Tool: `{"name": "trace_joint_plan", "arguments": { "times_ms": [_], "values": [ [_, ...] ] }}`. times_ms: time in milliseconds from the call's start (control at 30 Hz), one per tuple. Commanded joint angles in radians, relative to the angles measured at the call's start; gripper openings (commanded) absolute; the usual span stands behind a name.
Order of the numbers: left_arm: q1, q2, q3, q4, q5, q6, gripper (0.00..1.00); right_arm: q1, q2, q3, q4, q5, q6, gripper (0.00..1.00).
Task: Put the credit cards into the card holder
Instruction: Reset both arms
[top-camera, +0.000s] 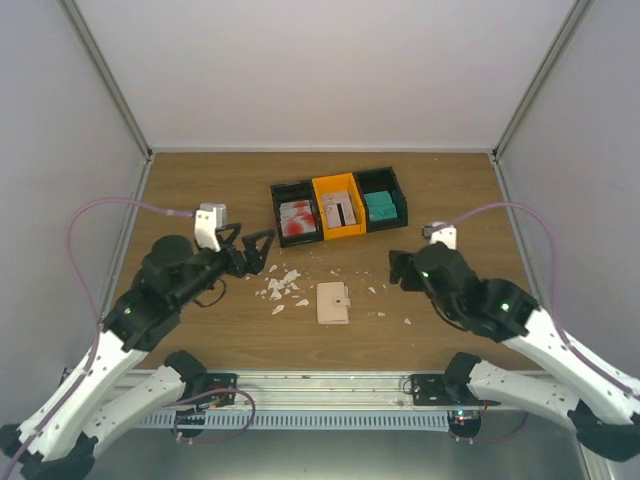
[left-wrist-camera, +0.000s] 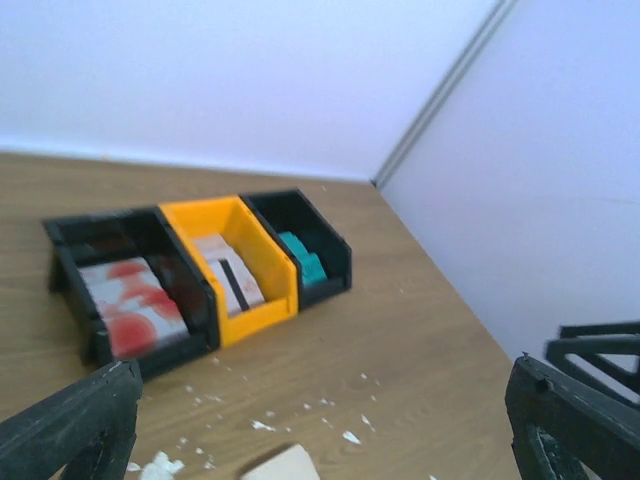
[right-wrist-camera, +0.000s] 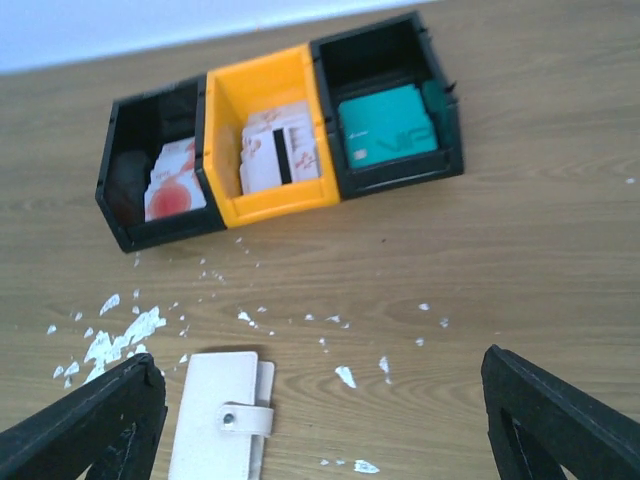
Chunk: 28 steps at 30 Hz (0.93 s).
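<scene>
A: State of the left gripper (top-camera: 258, 248)?
B: Spread wide, nothing between the fingers (left-wrist-camera: 70, 425), touching nothing. Held above the table (top-camera: 450, 190) on the left side, aimed toward the bins.
A: And of the right gripper (top-camera: 398, 268)?
B: Released too, fingers far apart in the wrist view, empty as well.
A: Going outward, where to find the card holder (top-camera: 333, 302)?
B: Flat on the table between both grippers, a bit closer to the bases than either. Folded shut, snap tab (right-wrist-camera: 240, 420) fastened. Long axis running roughly from near edge to far edge. Perhaps slightly nearer to the right gripper, but hard to say firmly from above.
A: And the credit cards (top-camera: 338, 210)?
B: Further out, beyond the card holder, in three joined bins. Red-and-white cards (right-wrist-camera: 173, 190) in the left black bin (right-wrist-camera: 170, 228), pale cards (right-wrist-camera: 280, 158) with a dark stripe in the orange bin (right-wrist-camera: 285, 200), teal cards (right-wrist-camera: 388, 135) in the right black bin (right-wrist-camera: 400, 172). Teal end nearer to the right arm, red-and-white end nearer to the left.
A: Anything between?
B: White scraps (top-camera: 280, 288), mostly left of the card holder.
A: Next move?
B: Probably opening the card holder first. No pocket within reach while snapped shut.
</scene>
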Motion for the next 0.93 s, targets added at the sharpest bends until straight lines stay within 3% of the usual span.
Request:
{"name": "trace_joint_plan", "arguments": {
  "times_ms": [0,200,400,900],
  "values": [
    [-0.002,-0.049,0.042,-0.125,-0.140,0.081,0.99,-0.004,-0.109,0.022,-0.133,0.125,0.038,0.87],
    [-0.002,-0.150,0.090,-0.170,-0.229,0.156,0.99,-0.004,-0.177,0.078,-0.240,0.208,0.073,0.90],
    [-0.002,-0.240,0.130,-0.207,-0.311,0.204,0.99,-0.005,-0.218,0.114,-0.228,0.240,0.016,0.99],
    [-0.002,-0.282,0.126,-0.228,-0.357,0.202,0.99,-0.004,-0.211,0.105,-0.195,0.257,-0.012,1.00]
  ]
}}
